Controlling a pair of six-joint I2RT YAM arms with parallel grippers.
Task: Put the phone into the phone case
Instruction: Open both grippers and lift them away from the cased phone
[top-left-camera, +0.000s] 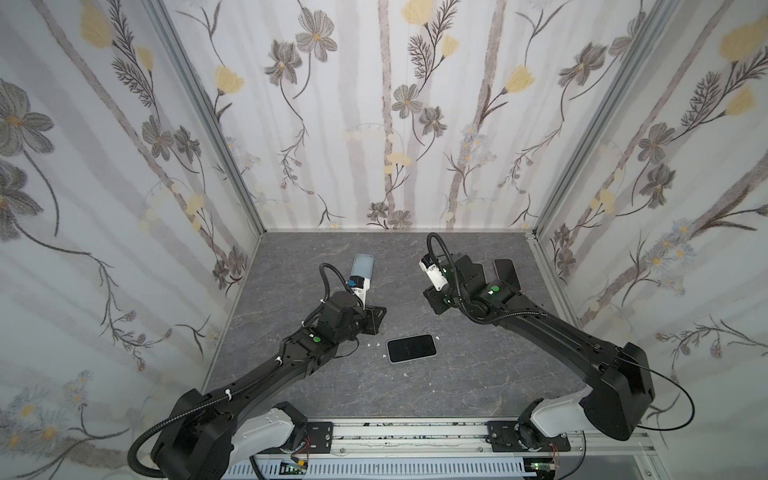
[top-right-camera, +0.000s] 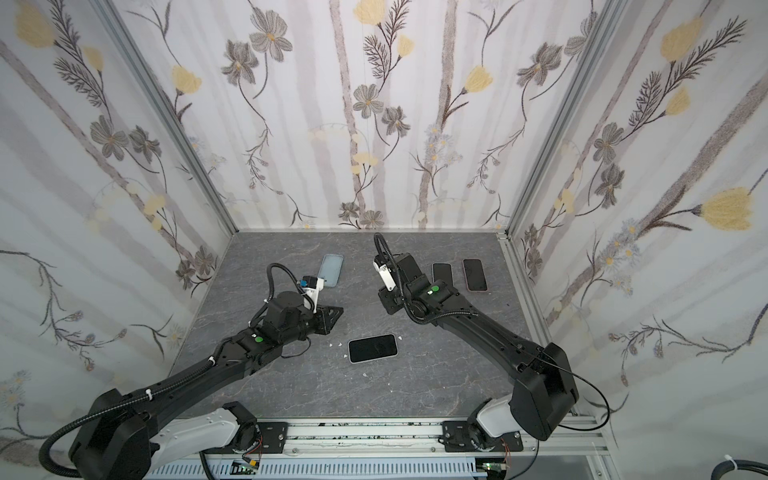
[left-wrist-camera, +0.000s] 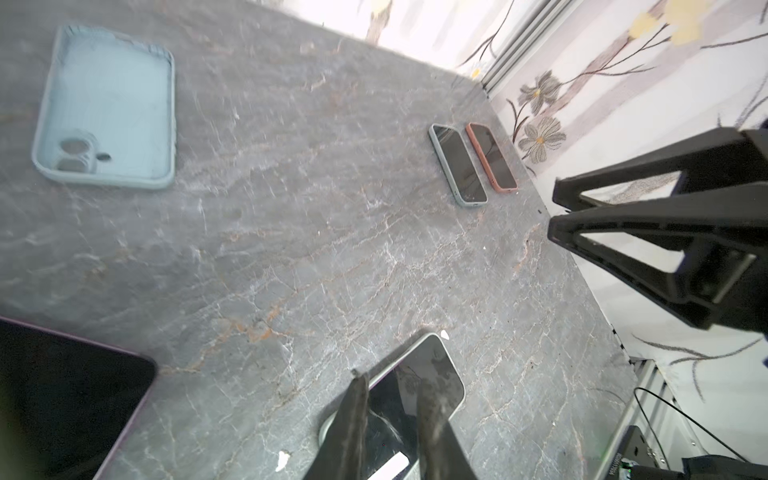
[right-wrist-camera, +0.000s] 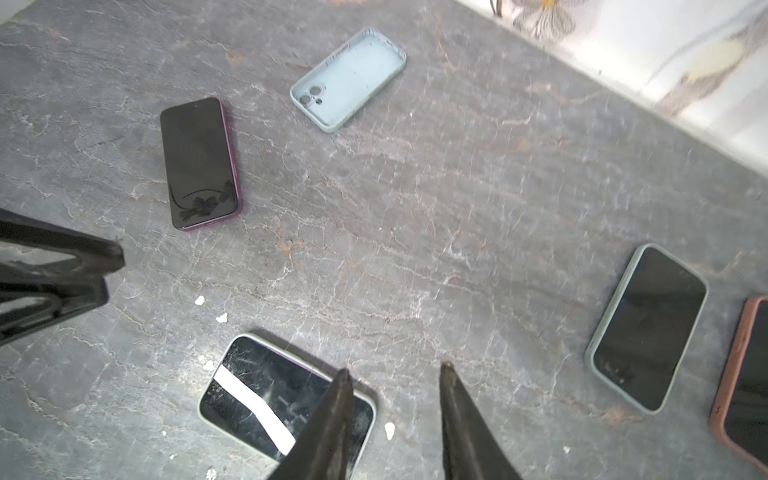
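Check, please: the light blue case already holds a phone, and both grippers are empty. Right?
No: the light blue case is empty, as the right wrist view shows its bare inside. The left gripper and right gripper are indeed empty.

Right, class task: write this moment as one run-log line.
left gripper open, empty | right gripper open, empty | phone flat on table, not gripped | blue case empty, back left

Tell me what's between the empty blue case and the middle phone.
Nothing lies there: the right wrist view shows only bare table between the empty blue case and the middle phone.
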